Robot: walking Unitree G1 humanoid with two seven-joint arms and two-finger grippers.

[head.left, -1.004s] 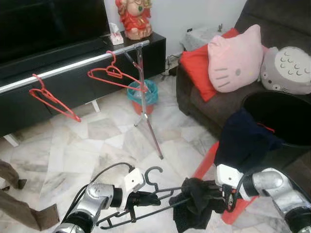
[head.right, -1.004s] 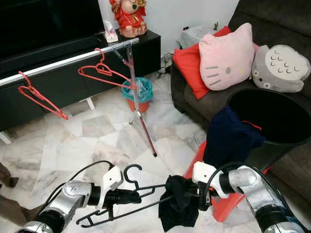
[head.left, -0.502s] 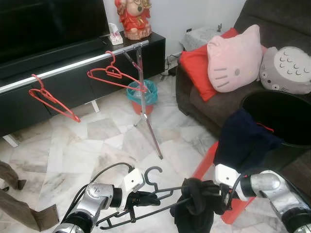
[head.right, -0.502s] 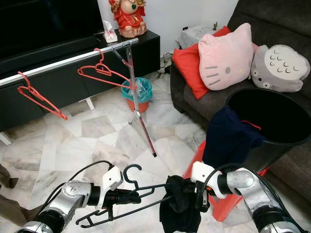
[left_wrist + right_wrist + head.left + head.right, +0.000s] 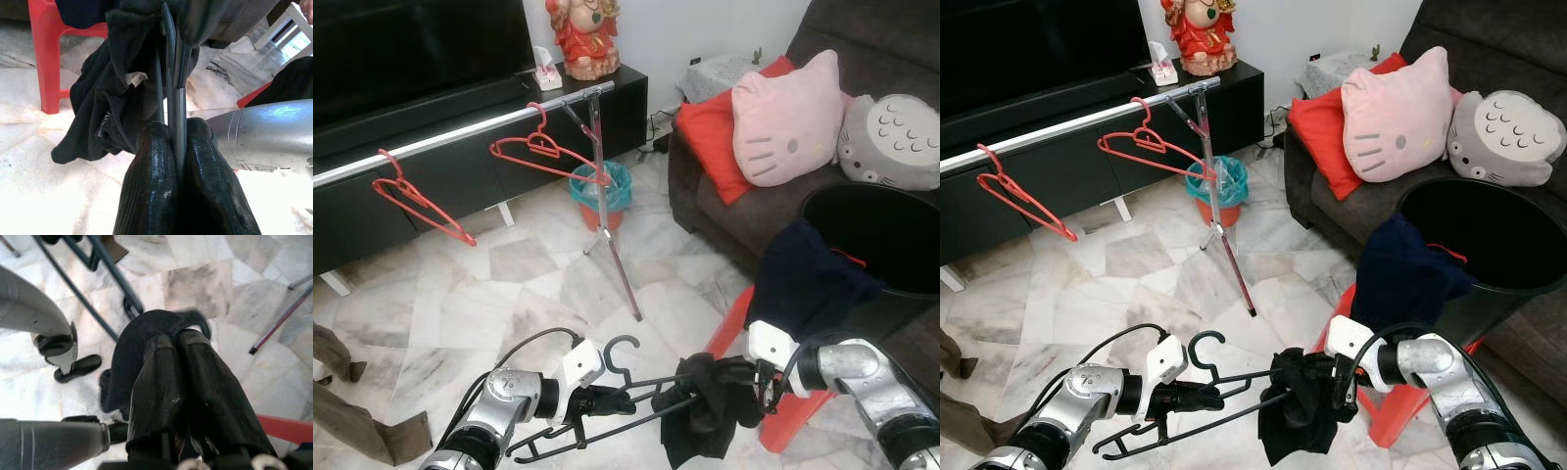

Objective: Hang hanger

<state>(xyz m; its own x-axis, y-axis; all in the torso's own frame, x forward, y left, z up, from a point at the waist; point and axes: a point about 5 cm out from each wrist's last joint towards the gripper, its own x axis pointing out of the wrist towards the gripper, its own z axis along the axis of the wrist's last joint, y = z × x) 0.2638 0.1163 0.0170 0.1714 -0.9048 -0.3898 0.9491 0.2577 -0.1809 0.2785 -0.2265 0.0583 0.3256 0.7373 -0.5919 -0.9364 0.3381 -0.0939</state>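
Note:
Low in front of me my left gripper (image 5: 607,400) is shut on a dark grey hanger (image 5: 625,384) that lies roughly level, hook up. A black garment (image 5: 705,411) is bunched over the hanger's right end. My right gripper (image 5: 749,392) is shut on that garment. In the left wrist view the two fingers (image 5: 151,186) clamp the hanger's bars (image 5: 172,93), with the black cloth (image 5: 112,112) beyond. In the right wrist view the fingers (image 5: 166,382) pinch the cloth (image 5: 142,338). A silver rail (image 5: 460,132) at the back left carries two red hangers (image 5: 416,201) (image 5: 543,152).
The rail's tripod stand (image 5: 612,245) reaches the marble floor ahead. A teal and orange bin (image 5: 600,191) sits behind it. On the right are a sofa with cushions (image 5: 788,117), a black basket (image 5: 881,230) with a navy garment (image 5: 808,279), and a red stool (image 5: 744,338).
My right gripper has shifted slightly forward with the black garment, spreading it a little along the hanger's end. The left gripper and hanger stay put.

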